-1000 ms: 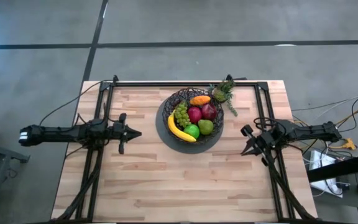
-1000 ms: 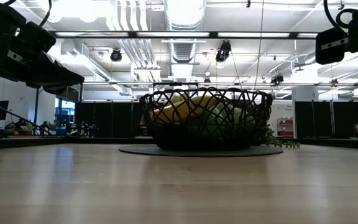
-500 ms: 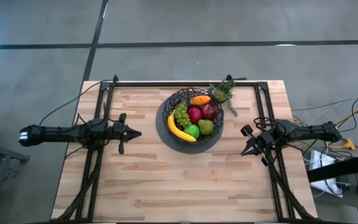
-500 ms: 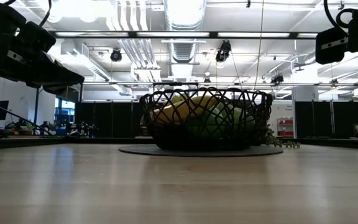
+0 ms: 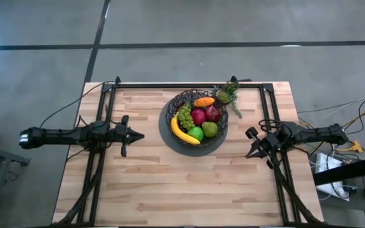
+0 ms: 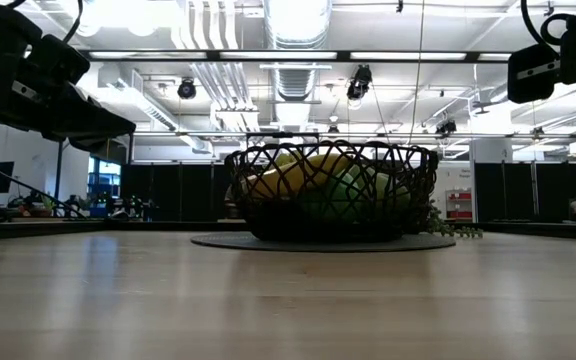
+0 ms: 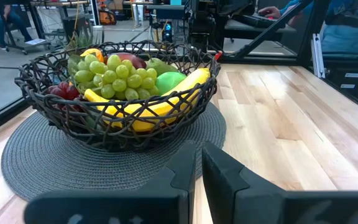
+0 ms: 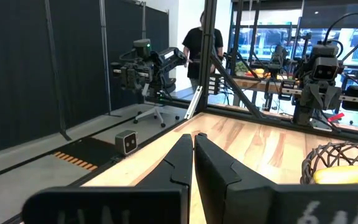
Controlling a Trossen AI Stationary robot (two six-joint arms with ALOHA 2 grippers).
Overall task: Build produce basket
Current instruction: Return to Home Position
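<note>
L gripper (image 7: 199, 155) & R gripper (image 8: 192, 140) pinched closed, empty, flank basket (image 6: 258, 200); both wrist cams show people (image 8: 202, 43) beyond.

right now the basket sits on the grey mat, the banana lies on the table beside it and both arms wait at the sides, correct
Not quite. The banana lies inside the basket, not on the table, as the high view shows. The rest holds: the basket sits on the grey mat, and the left arm and right arm wait at the sides.
</note>
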